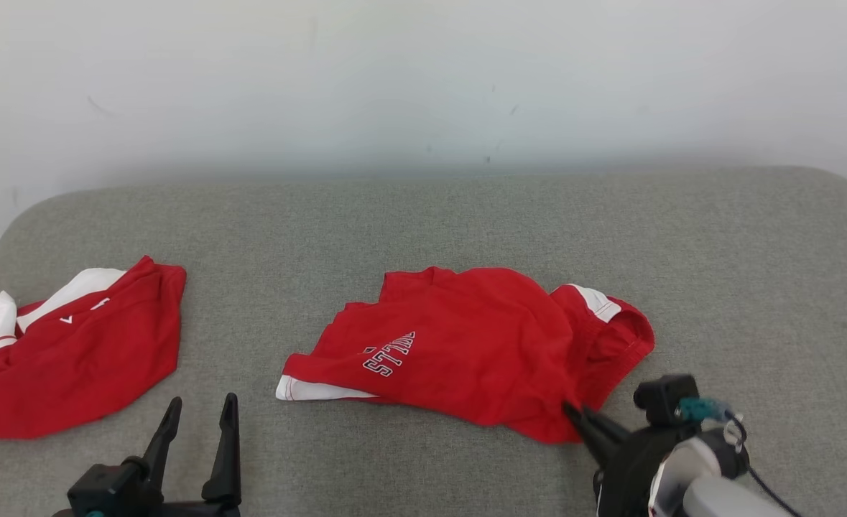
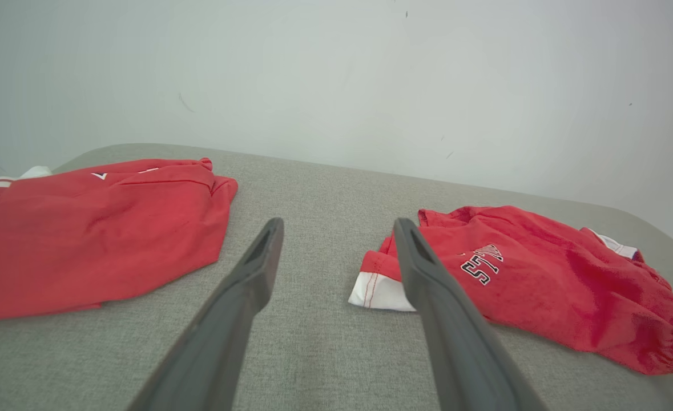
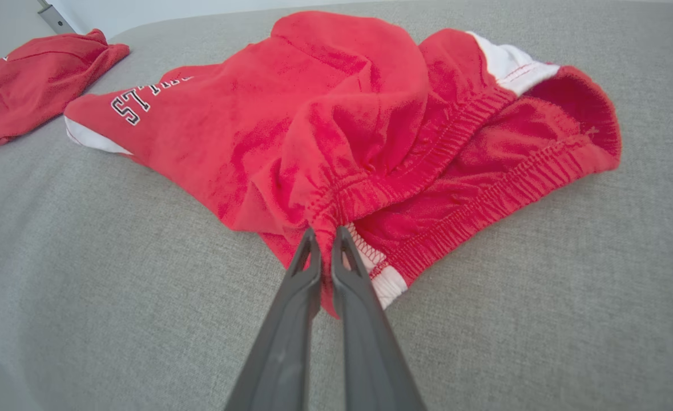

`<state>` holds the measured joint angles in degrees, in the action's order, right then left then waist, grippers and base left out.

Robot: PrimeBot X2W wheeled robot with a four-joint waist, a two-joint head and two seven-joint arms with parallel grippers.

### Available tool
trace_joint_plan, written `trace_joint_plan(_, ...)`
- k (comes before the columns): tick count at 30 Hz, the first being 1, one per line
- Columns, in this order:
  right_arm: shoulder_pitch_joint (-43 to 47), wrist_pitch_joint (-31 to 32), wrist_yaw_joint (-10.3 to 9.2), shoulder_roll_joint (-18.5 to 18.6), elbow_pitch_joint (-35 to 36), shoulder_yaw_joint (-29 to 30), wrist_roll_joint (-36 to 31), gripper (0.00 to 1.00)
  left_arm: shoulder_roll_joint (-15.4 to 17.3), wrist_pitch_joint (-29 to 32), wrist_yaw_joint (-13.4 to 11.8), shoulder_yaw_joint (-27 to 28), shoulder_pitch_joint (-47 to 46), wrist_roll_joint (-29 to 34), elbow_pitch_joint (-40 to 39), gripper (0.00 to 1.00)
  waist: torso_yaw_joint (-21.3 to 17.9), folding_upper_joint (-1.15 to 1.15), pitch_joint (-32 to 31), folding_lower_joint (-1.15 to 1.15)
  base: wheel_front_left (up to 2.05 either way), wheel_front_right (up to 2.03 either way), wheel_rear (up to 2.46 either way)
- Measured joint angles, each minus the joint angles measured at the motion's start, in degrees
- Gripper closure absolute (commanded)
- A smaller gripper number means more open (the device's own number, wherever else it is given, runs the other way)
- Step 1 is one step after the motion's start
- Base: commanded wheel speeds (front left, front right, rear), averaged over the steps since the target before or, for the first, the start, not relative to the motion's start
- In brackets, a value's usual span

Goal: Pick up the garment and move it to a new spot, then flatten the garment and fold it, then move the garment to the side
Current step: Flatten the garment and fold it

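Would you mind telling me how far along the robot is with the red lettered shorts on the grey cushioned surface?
Done: nothing yet; the crumpled red shorts with white trim lie unfolded on the grey fabric surface. In hand: the right gripper is shut on their elastic waistband; the left gripper is open, apart from them. Remaining: lifting, moving, flattening, folding, setting aside.

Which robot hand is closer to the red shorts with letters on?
Right. The right gripper is shut on the shorts at the waistband; the left gripper is open, apart from them.
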<state>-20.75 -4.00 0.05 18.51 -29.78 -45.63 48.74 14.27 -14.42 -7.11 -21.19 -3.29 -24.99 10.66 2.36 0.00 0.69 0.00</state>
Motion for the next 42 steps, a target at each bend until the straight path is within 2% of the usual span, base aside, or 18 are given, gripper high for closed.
trace_joint_plan(7,-6.12,0.19,0.81,2.10,-1.14,3.33,1.25,1.00,-1.78,0.00,0.00,-0.51,0.47,2.44,-1.30,0.00,0.77,0.00,-0.08,0.00,0.00,0.00,0.00)
trace_joint_plan(16,-16.42,6.08,1.80,5.73,-8.67,4.63,1.11,1.00,-3.28,0.01,0.00,-4.48,-0.02,4.17,-3.18,0.00,4.28,0.00,0.24,0.00,0.00,0.00,0.00)
trace_joint_plan(24,-23.32,10.60,1.87,3.12,-17.50,4.07,1.07,1.00,-3.91,0.35,0.09,-6.39,-3.20,5.69,-4.37,0.00,7.91,0.00,2.54,0.00,0.00,0.00,0.00)
trace_joint_plan(29,-26.83,10.37,-0.18,0.14,-22.74,4.78,0.62,1.00,-4.53,0.77,0.16,-6.95,-4.63,5.79,-4.34,0.00,9.36,0.00,4.61,0.01,0.00,0.00,0.00)
trace_joint_plan(30,-27.17,9.85,-0.59,-0.38,-23.63,5.11,0.65,0.85,-4.61,0.77,0.16,-6.97,-4.93,5.82,-4.27,0.00,9.57,0.01,4.93,0.01,0.00,0.00,0.00)
trace_joint_plan(31,-27.66,9.56,-0.45,-1.21,-24.79,4.61,0.55,0.30,-4.65,0.77,0.55,-6.83,-5.41,5.82,-4.16,0.00,9.86,0.00,5.42,0.01,0.00,0.00,0.00)
trace_joint_plan(32,-27.81,9.24,-0.09,-1.87,-25.38,4.54,0.55,0.00,-4.63,0.77,0.57,-6.64,-5.40,5.82,-4.03,0.00,9.89,0.01,5.55,0.02,0.00,0.00,0.00)
trace_joint_plan(36,-27.86,8.45,1.20,-3.07,-26.40,3.85,0.48,0.00,-4.03,0.77,0.57,-5.66,-5.35,5.80,-3.60,0.00,9.09,0.00,5.47,0.01,0.00,0.00,0.00)
trace_joint_plan(42,-26.36,4.42,2.18,-1.20,-27.20,3.77,-0.52,0.00,-3.79,0.77,0.56,-5.17,-5.06,5.59,-2.67,0.00,6.87,0.00,4.89,0.01,0.00,0.00,0.00)
